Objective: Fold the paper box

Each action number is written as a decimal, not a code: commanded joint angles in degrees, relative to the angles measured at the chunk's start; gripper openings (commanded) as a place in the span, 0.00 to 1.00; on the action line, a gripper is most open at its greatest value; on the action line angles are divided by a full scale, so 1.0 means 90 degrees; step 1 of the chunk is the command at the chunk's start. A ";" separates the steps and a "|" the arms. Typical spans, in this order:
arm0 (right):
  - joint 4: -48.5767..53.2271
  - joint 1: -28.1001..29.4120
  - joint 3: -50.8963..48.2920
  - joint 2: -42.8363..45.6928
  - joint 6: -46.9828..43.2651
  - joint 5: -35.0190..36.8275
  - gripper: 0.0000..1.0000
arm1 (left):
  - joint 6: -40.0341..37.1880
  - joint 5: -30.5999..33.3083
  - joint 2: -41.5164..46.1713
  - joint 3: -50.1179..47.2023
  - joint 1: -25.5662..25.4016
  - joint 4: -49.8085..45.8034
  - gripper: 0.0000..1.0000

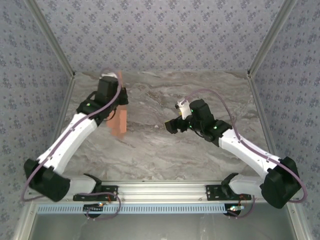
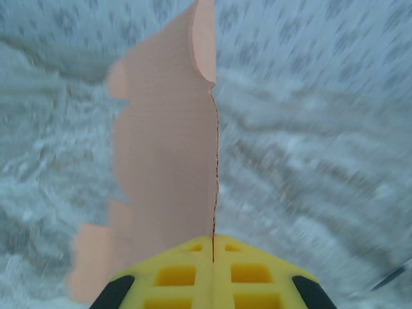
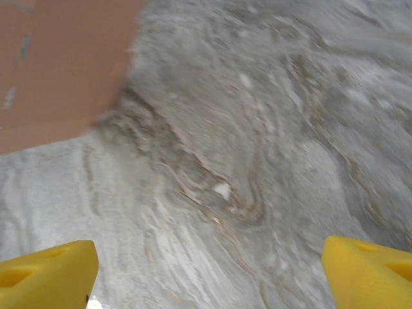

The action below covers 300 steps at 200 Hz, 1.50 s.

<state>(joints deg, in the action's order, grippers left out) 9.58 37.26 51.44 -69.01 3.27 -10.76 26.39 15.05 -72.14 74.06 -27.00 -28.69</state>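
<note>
Even, soft light; both wrist views smeared by motion blur.

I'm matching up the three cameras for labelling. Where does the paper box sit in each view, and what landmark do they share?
Top external: paper box left of centre, at the end of the left arm.
Left wrist: paper box centre-left, rising from the shut left gripper.
Right wrist: paper box in the upper left corner, blurred.
Shared landmark: the grey marbled table.
</note>
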 commanded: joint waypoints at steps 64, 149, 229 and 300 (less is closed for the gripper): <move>-0.1761 0.1304 0.0014 -0.0351 -0.1797 0.0215 0.86 | 0.2394 0.0444 0.0317 0.0829 0.0044 -0.0073 0.00; -0.4314 0.2098 -0.0135 -0.1712 -0.1816 0.1314 0.85 | 0.4118 0.0851 -0.0039 0.1493 0.0020 -0.1012 0.00; -0.5060 0.2178 -0.0080 -0.2233 -0.2053 0.2290 0.42 | 0.4333 0.0550 0.0016 0.1397 0.0177 -0.1070 0.00; -0.3991 0.1971 -0.0113 -0.1610 -0.2078 0.2590 0.00 | 0.4124 -0.0116 0.0256 0.0731 0.0681 -0.0555 0.05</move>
<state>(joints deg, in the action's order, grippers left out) -31.48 56.05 50.50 -88.14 -15.46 12.27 65.93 17.02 -71.61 82.50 -22.09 -37.12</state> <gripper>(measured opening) 0.062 0.042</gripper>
